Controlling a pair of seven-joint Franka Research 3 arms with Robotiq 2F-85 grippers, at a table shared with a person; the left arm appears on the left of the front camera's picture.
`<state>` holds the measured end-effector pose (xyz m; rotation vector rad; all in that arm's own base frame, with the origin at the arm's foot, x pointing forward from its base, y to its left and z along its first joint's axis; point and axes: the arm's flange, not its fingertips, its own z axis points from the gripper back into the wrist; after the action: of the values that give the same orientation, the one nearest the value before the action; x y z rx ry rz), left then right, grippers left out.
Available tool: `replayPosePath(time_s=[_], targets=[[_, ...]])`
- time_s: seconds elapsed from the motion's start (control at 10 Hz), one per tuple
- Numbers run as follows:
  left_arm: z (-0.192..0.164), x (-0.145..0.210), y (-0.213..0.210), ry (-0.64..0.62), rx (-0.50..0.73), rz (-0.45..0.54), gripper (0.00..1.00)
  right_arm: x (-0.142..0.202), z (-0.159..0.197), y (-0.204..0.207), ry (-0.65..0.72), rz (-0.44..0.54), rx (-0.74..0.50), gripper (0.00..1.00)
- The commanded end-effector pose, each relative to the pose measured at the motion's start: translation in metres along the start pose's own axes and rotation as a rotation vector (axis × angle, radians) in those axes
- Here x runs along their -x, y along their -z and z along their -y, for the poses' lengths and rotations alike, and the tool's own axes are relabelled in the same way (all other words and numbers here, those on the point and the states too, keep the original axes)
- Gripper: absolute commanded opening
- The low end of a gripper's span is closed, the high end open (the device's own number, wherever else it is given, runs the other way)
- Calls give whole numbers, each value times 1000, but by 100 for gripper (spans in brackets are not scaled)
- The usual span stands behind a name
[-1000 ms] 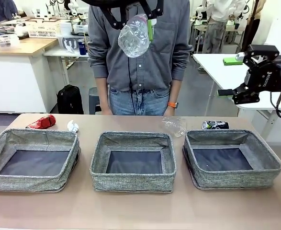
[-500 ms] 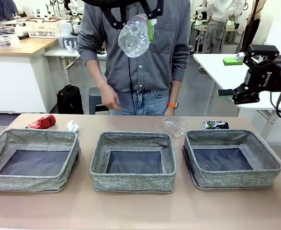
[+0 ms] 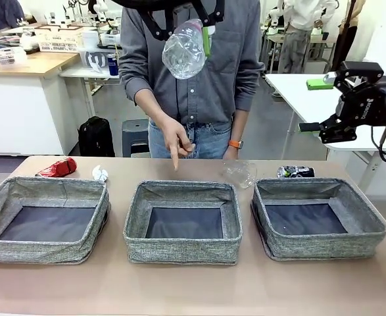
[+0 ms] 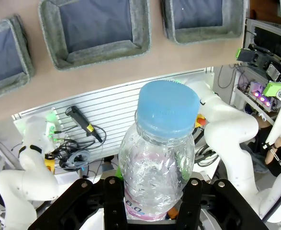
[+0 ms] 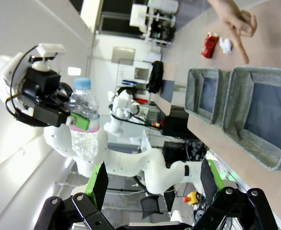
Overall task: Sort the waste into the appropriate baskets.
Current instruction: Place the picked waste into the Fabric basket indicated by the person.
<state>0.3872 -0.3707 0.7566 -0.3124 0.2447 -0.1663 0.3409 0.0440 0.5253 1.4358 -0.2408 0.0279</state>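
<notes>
High above the middle basket, my left gripper point(image 3: 187, 25) is shut on the clear plastic bottle point(image 3: 185, 49). The left wrist view shows its blue cap and pink-white label point(image 4: 159, 153) between the fingers. My right gripper point(image 3: 314, 105) hangs open and empty at the far right, its green pads point(image 5: 99, 179) wide apart. Three grey woven baskets stand in a row: left point(image 3: 41, 251), middle point(image 3: 183, 251), right point(image 3: 324, 245). Behind them lie the red can point(image 3: 56, 168), paper ball point(image 3: 100, 174), clear cup point(image 3: 240, 172) and dark can point(image 3: 296, 172). The person's hand point(image 3: 175, 141) points down toward the middle basket.
The person stands at the far edge of the table, right behind the middle basket. A white table point(image 3: 298, 92) stands behind my right gripper. Bare tabletop point(image 3: 193, 289) runs in front of the baskets.
The person's hand has come forward from their side and now points down at the back of the middle basket. Both arms and the bottle have stayed still.
</notes>
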Motion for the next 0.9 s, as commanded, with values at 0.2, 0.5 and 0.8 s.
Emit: replayPosePath(time_s=[0.2,0.5,0.8], targets=[[-3,5,-1,-1,-9,3,39,-3,-4,2,10,5,-20,100],[-3,5,-1,-1,-9,3,39,-3,-4,2,10,5,-20,100],[-7,-10,21,-3,-3,99,39,-3,-4,2,10,5,-20,100]])
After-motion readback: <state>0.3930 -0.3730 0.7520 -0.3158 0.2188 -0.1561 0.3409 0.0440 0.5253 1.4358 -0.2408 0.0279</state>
